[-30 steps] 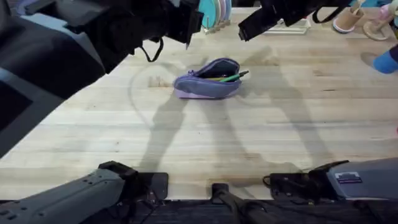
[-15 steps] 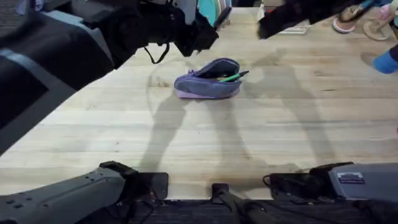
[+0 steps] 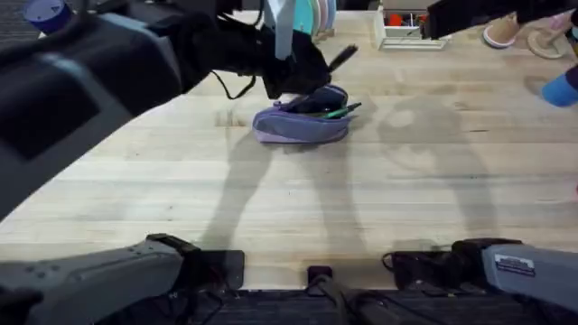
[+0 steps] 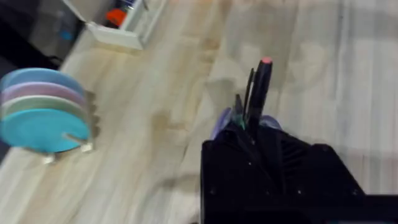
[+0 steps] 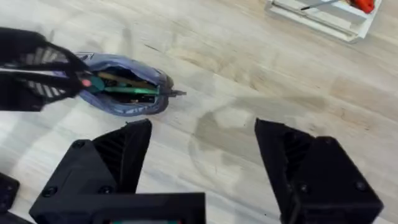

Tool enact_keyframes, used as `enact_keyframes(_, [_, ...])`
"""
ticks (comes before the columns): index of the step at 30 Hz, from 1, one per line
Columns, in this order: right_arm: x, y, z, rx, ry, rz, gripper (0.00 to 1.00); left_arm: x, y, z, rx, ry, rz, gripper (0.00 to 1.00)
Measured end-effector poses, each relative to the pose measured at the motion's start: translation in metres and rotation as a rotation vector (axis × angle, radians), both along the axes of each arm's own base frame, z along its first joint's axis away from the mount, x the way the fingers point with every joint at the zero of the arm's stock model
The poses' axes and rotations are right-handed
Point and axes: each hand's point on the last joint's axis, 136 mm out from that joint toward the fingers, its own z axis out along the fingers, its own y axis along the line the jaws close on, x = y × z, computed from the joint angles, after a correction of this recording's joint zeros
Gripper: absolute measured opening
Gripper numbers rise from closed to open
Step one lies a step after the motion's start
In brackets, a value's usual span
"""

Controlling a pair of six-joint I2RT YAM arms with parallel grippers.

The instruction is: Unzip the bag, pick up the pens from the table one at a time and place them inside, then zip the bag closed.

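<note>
The lavender bag [image 3: 298, 125] lies on the table [image 3: 361, 199] with its zipper open. A green pen [image 3: 340, 111] sits in the opening, its tip poking out to the right. My left gripper [image 3: 312, 77] hovers right over the bag, shut on the black pen [image 3: 342, 57], which slants up and to the right. In the left wrist view the black pen [image 4: 260, 87] with a pinkish end stands up from the left gripper [image 4: 249, 140], with the bag [image 4: 219, 123] just behind it. My right gripper [image 5: 205, 155] is open and holds nothing, away to the right of the bag [image 5: 127, 104].
A rack of coloured plates [image 3: 312, 18] stands at the back of the table behind the bag. A white tray [image 3: 411, 34] with small red items sits at the back right. Pinkish items [image 3: 506, 27] and a blue object [image 3: 564, 88] are at the far right.
My left arm has swung right and down, bringing the black pen over the bag. My right arm has pulled back toward the far right corner.
</note>
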Motion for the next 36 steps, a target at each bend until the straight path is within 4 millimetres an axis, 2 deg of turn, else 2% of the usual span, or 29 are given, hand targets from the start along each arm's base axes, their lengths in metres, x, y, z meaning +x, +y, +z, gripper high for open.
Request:
enact_keyframes(9, [0.001, 0.000, 0.001, 0.000, -0.006, 0.000, 0.995, 0.007, -0.008, -0.061, 0.040, 0.142, -0.052, 0.042])
enact_keyframes(10, [0.001, 0.000, 0.001, 0.000, -0.007, 0.000, 0.996, 0.007, -0.008, -0.068, 0.049, 0.159, -0.050, 0.042])
enact_keyframes(11, [0.001, 0.000, 0.001, 0.000, -0.008, 0.000, 0.996, 0.005, -0.005, -0.087, 0.084, 0.214, -0.040, 0.042])
enact_keyframes(13, [0.001, 0.000, 0.001, 0.000, -0.008, 0.000, 0.996, 0.003, 0.001, -0.097, 0.132, 0.238, -0.018, 0.042])
enact_keyframes(24, [0.001, 0.000, 0.002, 0.001, -0.010, 0.000, 0.996, 0.004, 0.014, -0.107, 0.232, 0.216, -0.002, 0.045])
enact_keyframes(29, [0.001, 0.000, 0.002, 0.001, -0.010, 0.000, 0.996, 0.004, 0.016, -0.110, 0.253, 0.210, 0.002, 0.213])
enact_keyframes(30, [0.001, 0.000, 0.002, 0.001, -0.010, 0.000, 0.996, 0.004, 0.016, -0.111, 0.259, 0.208, 0.004, 0.300])
enact_keyframes(31, [0.001, 0.000, 0.002, 0.000, -0.011, 0.000, 0.996, 0.004, 0.017, -0.111, 0.263, 0.207, 0.005, 0.438])
enact_keyframes(34, [0.003, 0.000, 0.003, 0.001, -0.021, 0.000, 0.996, 0.004, 0.018, -0.112, 0.270, 0.209, 0.007, 0.906])
enact_keyframes(35, [0.004, 0.000, 0.004, 0.001, -0.024, 0.000, 0.996, 0.004, 0.018, -0.112, 0.273, 0.209, 0.008, 0.969])
enact_keyframes(36, [0.004, 0.000, 0.004, 0.001, -0.026, 0.000, 0.996, 0.004, 0.019, -0.112, 0.273, 0.208, 0.008, 0.987])
